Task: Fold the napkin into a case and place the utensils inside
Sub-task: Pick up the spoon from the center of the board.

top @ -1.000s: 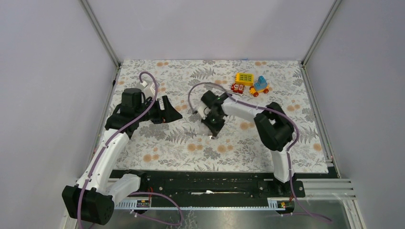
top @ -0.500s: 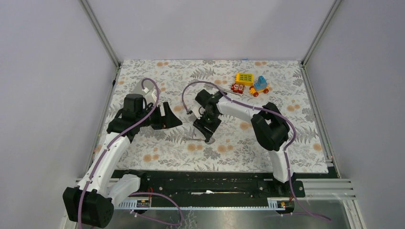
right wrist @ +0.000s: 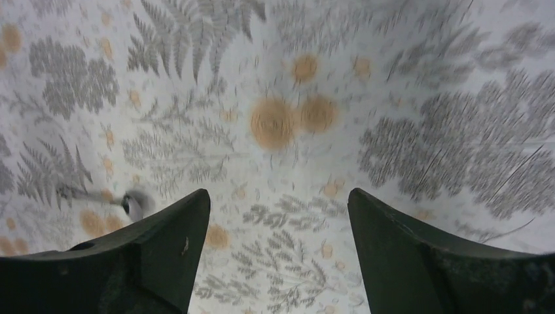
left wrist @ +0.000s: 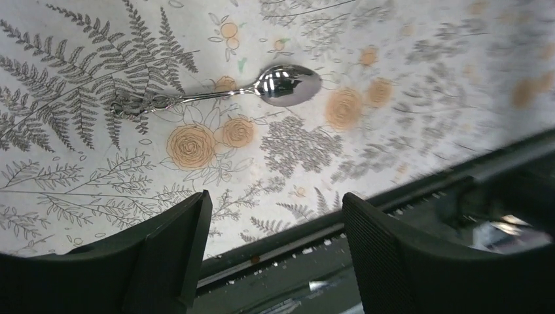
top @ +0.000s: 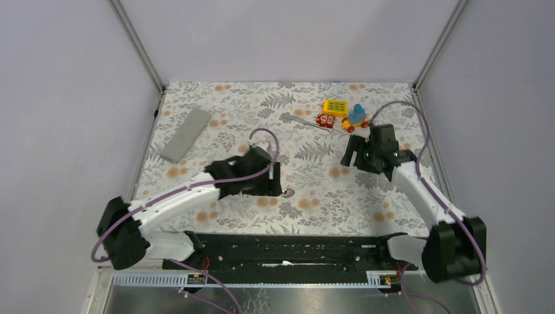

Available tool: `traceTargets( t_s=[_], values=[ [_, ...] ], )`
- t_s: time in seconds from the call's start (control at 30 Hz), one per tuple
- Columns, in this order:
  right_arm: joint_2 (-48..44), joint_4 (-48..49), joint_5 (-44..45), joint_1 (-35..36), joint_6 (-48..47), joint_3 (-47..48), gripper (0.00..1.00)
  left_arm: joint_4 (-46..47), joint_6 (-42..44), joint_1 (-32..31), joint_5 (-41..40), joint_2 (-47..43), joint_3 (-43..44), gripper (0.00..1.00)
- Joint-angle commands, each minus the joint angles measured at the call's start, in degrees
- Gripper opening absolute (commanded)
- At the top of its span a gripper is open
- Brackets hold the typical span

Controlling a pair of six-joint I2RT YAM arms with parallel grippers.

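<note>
From above, the napkin [top: 185, 135] lies as a narrow grey strip near the far left edge of the tablecloth [top: 406, 196], well apart from both of my grippers. It is soft, light cloth that will sag and may unfold if I lift it by one corner. The spoon [top: 286, 193] lies near the table's middle, just beside my left gripper [top: 275, 183], with only its bowl end showing past the arm. The second utensil [top: 301, 120] lies by the far edge with one end touching or nearly touching the toy blocks [top: 337, 108], which crowd any approach from that side. My right gripper [top: 351, 155] hangs to the right of the two pieces.

On my left wrist camera, the spoon [left wrist: 262, 88] lies flat ahead of my left gripper [left wrist: 275, 248], whose fingers [left wrist: 177, 248] are spread wide with nothing between them. It looks thin, stiff, polished metal (slippery, I expect), so I would pinch across the slim handle rather than the rounded bowl.

On my right wrist camera, my right gripper [right wrist: 278, 255] is also spread and empty over bare cloth. The spoon [right wrist: 134, 203] shows only as a blur at the lower left.
</note>
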Motion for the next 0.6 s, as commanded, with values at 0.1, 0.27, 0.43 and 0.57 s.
traceTargets(
  t_s=[0.1,0.27,0.43,0.57],
  values=[
    [-13.0,6.8,-0.5,2.4,5.9,-12.4,0.86,-3.3,-9.1,-18.1,-26.7,18.9,12.3,0.76],
    [-16.2,6.1,-3.7,2.4,4.8,-14.9,0.86,-5.2,0.8,-22.6,-31.2,32.2,21.0,0.73],
    [-19.3,5.7,-5.0,2.4,4.3,-17.0,0.86,-5.9,7.0,-23.6,-32.4,39.5,24.8,0.61],
    [-21.2,5.7,-4.9,2.4,3.8,-17.9,0.87,-7.8,10.5,-24.7,-35.3,43.6,26.7,0.56]
  ],
)
